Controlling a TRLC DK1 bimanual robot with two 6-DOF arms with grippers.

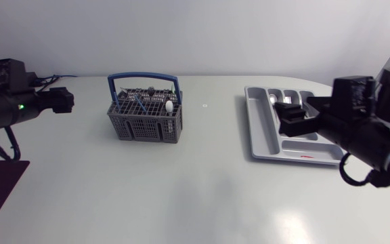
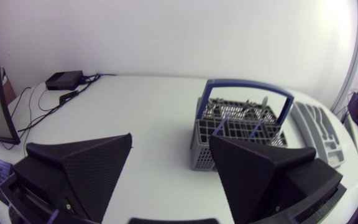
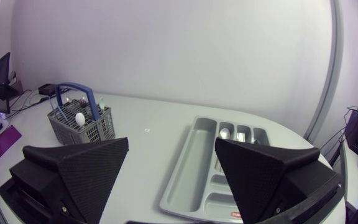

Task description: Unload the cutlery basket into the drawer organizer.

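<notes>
While both arms hang over the white table point(image 1: 202, 196), I see the left arm point(image 1: 5, 108) coming in from its side edge and the right arm point(image 1: 371, 135) from the other. The grey drawer organizer point(image 1: 259, 132) lies flat on the right half of the table. My right gripper point(image 1: 293, 118) sits above its middle compartments. From the right wrist, the organizer point(image 3: 191, 162) lies ahead of and below the right gripper point(image 3: 171, 142), showing through the gap between the fingers. Those jaws stand wide apart and hold nothing.

The grey cutlery basket point(image 1: 144, 120) stands upright near the table's middle, well apart from the organizer, its blue handle point(image 1: 144, 79) raised. My left gripper point(image 1: 63, 100) is beside it, not touching. From the left wrist, the basket point(image 2: 241, 134) stands ahead of the left gripper point(image 2: 169, 140), off toward one finger. These jaws are spread wide and hold nothing.

Cutlery stands in the basket, among it a white-tipped piece point(image 1: 170, 106). A few silver pieces point(image 3: 224, 132) lie in the organizer's far compartments.
</notes>
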